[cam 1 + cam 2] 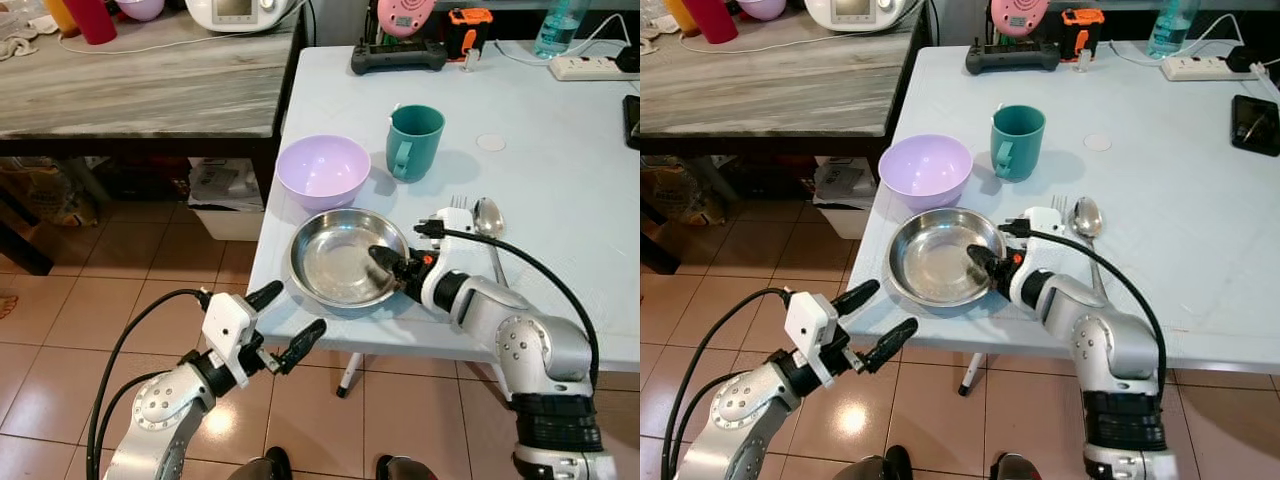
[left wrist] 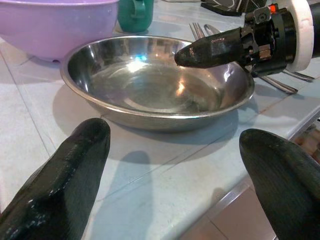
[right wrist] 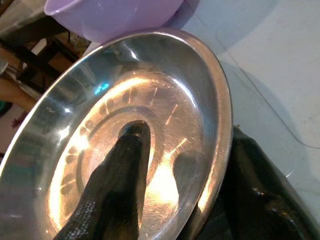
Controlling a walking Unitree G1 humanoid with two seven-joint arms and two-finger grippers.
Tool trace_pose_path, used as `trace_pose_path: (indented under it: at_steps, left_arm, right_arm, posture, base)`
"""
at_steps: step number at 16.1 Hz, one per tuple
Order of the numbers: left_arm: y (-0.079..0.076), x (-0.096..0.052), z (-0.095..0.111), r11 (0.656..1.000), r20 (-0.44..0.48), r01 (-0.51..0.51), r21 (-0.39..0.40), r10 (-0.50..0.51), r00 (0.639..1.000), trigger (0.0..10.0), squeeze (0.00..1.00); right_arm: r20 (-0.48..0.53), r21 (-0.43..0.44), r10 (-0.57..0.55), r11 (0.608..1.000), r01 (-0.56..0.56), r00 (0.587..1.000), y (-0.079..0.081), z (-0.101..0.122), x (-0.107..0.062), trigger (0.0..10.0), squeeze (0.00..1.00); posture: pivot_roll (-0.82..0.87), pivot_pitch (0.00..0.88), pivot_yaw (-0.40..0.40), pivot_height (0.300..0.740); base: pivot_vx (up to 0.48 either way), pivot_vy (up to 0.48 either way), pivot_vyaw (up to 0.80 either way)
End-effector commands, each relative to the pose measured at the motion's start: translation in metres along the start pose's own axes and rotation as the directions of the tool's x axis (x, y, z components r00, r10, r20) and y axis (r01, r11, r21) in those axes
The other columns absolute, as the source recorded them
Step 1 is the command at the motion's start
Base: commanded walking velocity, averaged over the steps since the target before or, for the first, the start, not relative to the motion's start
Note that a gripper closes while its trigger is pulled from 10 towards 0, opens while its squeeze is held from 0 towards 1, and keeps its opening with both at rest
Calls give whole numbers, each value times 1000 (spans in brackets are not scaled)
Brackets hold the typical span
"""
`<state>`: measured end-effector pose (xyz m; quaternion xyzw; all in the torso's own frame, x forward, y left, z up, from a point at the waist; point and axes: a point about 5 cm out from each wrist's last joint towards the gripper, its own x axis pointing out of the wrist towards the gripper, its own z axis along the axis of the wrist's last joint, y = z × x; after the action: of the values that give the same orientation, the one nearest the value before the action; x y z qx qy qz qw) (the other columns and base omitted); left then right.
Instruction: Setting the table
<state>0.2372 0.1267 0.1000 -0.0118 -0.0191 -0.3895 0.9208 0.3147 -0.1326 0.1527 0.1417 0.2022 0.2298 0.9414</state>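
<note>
A shallow steel plate (image 1: 340, 262) lies near the front left corner of the white table (image 1: 560, 200). My right gripper (image 1: 392, 268) is open around the plate's right rim, one finger (image 3: 120, 190) over the inside and the other (image 3: 260, 195) under the outside. My left gripper (image 1: 285, 325) hangs open just above the front table edge, facing the plate (image 2: 150, 85), its fingers (image 2: 65, 175) spread wide with nothing between them. A purple bowl (image 1: 322, 170) and a green mug (image 1: 413, 142) stand behind the plate. A fork (image 1: 458, 205) and a spoon (image 1: 488, 218) lie to its right.
A wooden counter (image 1: 150, 90) stands to the left, with boxes (image 1: 225, 195) under it. At the table's far edge are a black controller (image 1: 398, 55), a water bottle (image 1: 558, 28) and a power strip (image 1: 592, 67). A phone (image 1: 1255, 110) lies at the right. Tiled floor (image 1: 120, 320) spreads below.
</note>
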Motion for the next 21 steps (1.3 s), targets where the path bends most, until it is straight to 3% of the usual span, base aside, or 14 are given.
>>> trace_pose_path:
  at_steps: [1,17,19,21]
  left_arm:
    - [0,-2,3,1000,-5,15,9,-15,1000,10000,0]
    - [-3,-3,13,998,10,59,2,-59,998,10000,0]
    - [2,-3,13,999,11,23,22,-23,1000,10000,0]
    - [15,-2,10,996,18,-75,39,74,997,10000,0]
  right_arm:
    - [-81,12,2,1000,-2,997,0,-14,4,0,0]
    - [-90,92,-72,993,80,993,-8,-30,4,0,0]
    - [-72,103,-92,990,99,993,-5,-32,2,0,0]
    - [-41,116,-109,987,113,993,-1,-33,-1,0,0]
  posture:
    - [-175,186,55,740]
    - [-169,181,65,740]
    - [-168,176,65,740]
    - [-170,167,64,740]
  base:
    - [0,0,0]
    - [0,0,0]
    - [0,0,0]
    - [0,0,0]
